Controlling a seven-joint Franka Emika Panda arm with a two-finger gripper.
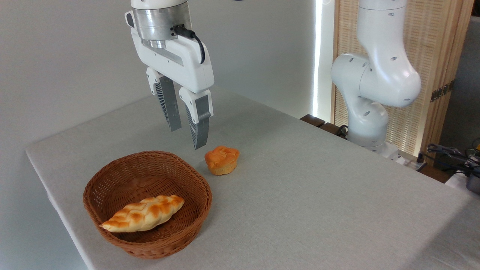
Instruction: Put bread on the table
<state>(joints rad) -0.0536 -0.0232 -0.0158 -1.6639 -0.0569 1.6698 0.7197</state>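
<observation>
The bread [144, 213], a long braided loaf with golden-orange bumps, lies inside the brown wicker basket [112, 178], towards its near side. The basket stands on the light grey table [300, 195] near the left front corner. My gripper [186, 138] hangs in the air above the basket's far rim, well clear of the loaf. Its two grey ribbed fingers [170, 107] point downward with a gap between them and nothing held, so it is open.
A small round orange bun [222, 160] sits on the cloth just right of the basket's far edge, below the gripper. The arm's white base [369, 97] rises at the table's far right. Cables and gear [455, 155] lie beyond the right edge.
</observation>
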